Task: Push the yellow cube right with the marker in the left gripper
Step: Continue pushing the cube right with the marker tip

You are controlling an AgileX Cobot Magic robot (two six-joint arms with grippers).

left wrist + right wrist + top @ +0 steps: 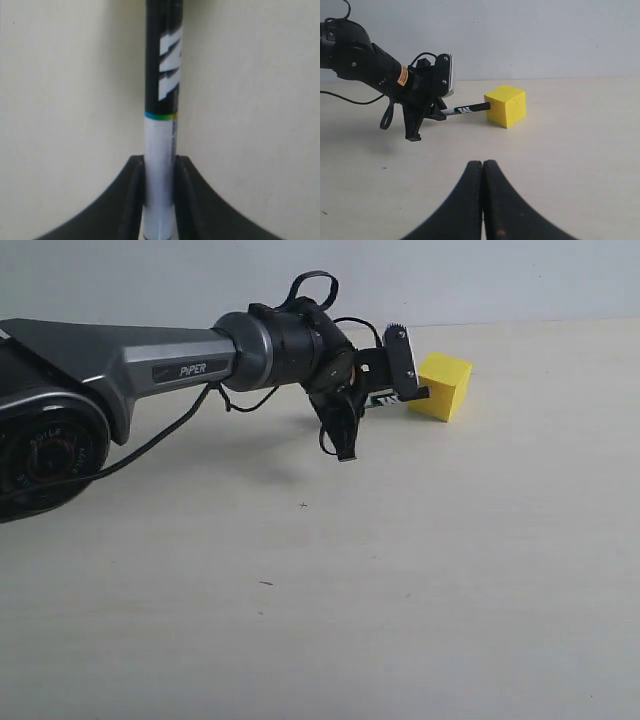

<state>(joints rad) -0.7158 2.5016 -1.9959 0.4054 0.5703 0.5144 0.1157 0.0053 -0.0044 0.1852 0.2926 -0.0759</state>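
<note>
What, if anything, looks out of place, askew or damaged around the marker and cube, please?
Nothing stands out. The marker sits straight in the left end effector, its black tip seemingly touching the side of the yellow cube; the cube rests flat on the table, undamaged.

Table [470, 560] open right of yellow cube [444, 386]; marker [465, 109] at left face.

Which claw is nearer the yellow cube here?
Left. The left claw holds the marker whose tip reaches the yellow cube; the right claw hangs farther back, apart from it.
</note>
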